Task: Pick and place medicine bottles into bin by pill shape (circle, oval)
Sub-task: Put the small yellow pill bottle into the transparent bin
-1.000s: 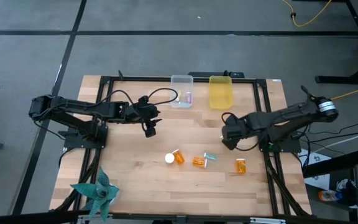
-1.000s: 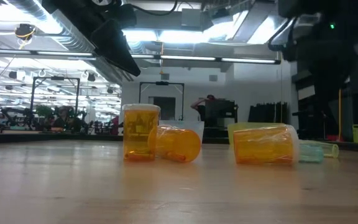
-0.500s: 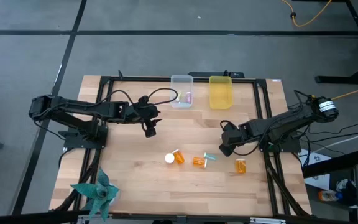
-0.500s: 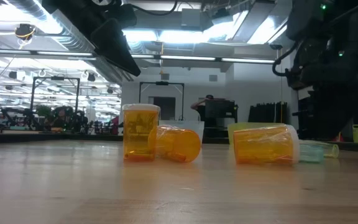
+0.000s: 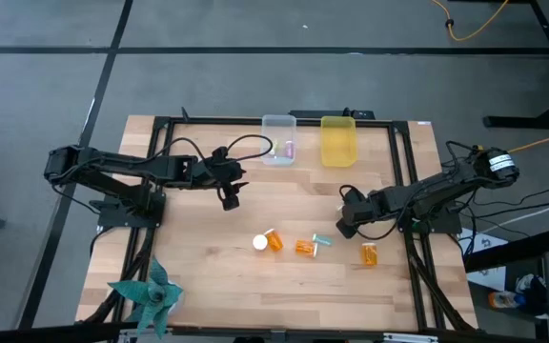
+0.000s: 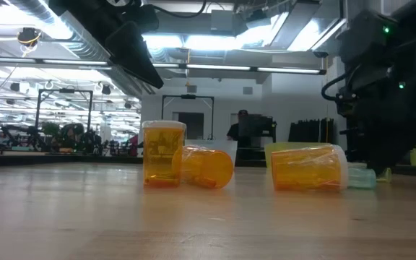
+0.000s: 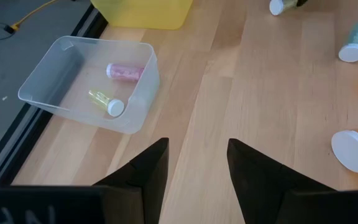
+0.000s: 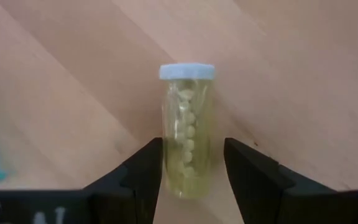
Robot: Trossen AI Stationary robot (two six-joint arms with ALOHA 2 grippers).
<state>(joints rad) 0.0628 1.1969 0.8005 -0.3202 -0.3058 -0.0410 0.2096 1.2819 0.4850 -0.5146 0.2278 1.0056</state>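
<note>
The right gripper [image 8: 189,180] hangs low over the desk's right-centre, fingers apart on either side of a pale vial [image 8: 187,124] lying on the wood; only the right wrist view shows that vial whole. The left gripper [image 7: 193,171], fingers apart and empty, waits near the far edge beside the clear bin [image 7: 67,67], whose pink vial [image 7: 124,71] and yellowish vial [image 7: 106,102] the left wrist view shows clearly. Amber bottles [image 5: 304,247] lie toward the near edge.
</note>
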